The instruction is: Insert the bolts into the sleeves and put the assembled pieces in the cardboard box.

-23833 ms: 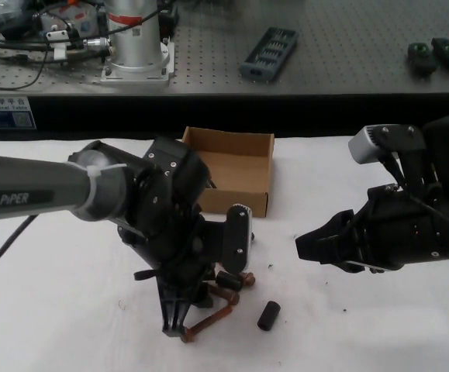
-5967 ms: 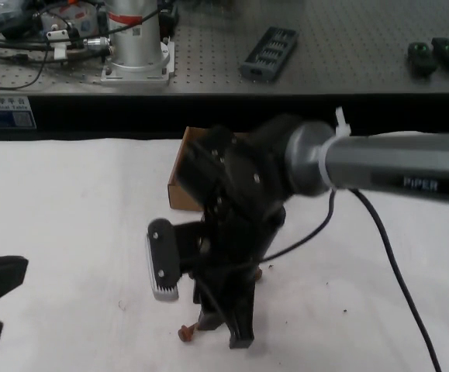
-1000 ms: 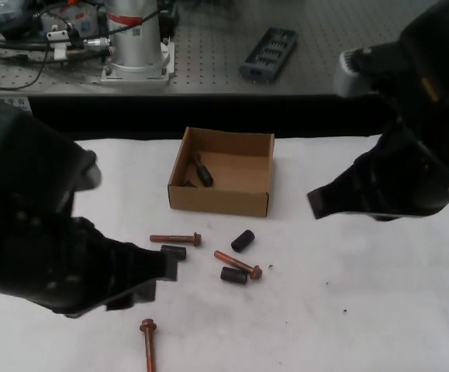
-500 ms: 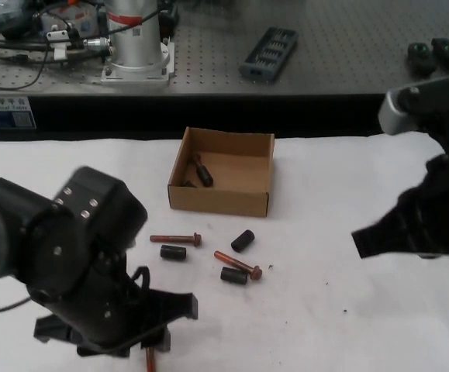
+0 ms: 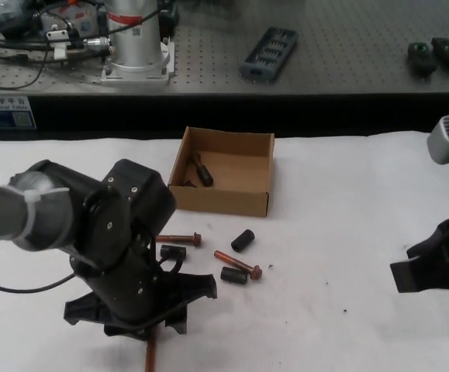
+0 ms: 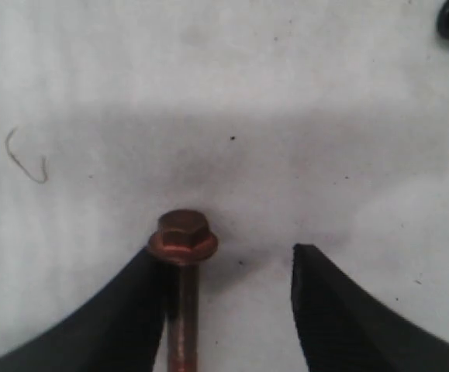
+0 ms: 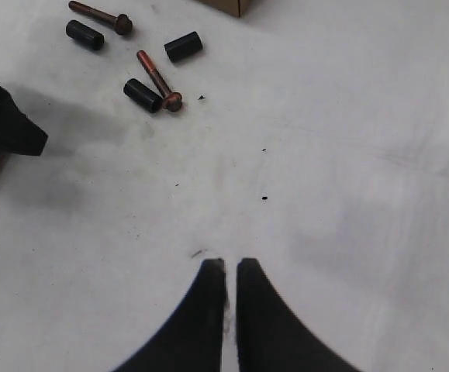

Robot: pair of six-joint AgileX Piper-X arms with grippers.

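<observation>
**While my left tool straddles a bolt, my right tool rests nearly closed**

As the high camera looks down, my left arm (image 5: 123, 232) hunches over the near bolt (image 5: 149, 358) on the white worktop (image 5: 325, 232). Two more bolts (image 5: 176, 239) and three sleeves (image 5: 243, 239) lie between that arm and the cardboard box (image 5: 220, 203), which holds an assembled piece (image 5: 202, 169). My right arm (image 5: 441, 263) sits well apart, off to the right.

From my left wrist, my left tool (image 6: 228, 252) is spread wide and grips nothing. The near bolt's hex head lies just beside one finger, perhaps touching it, with the shank running back along that finger.

From my right wrist, my right tool (image 7: 230, 263) has a narrow slit between its fingers and holds nothing. It hangs above bare worktop, with the loose bolts and sleeves well ahead.
</observation>
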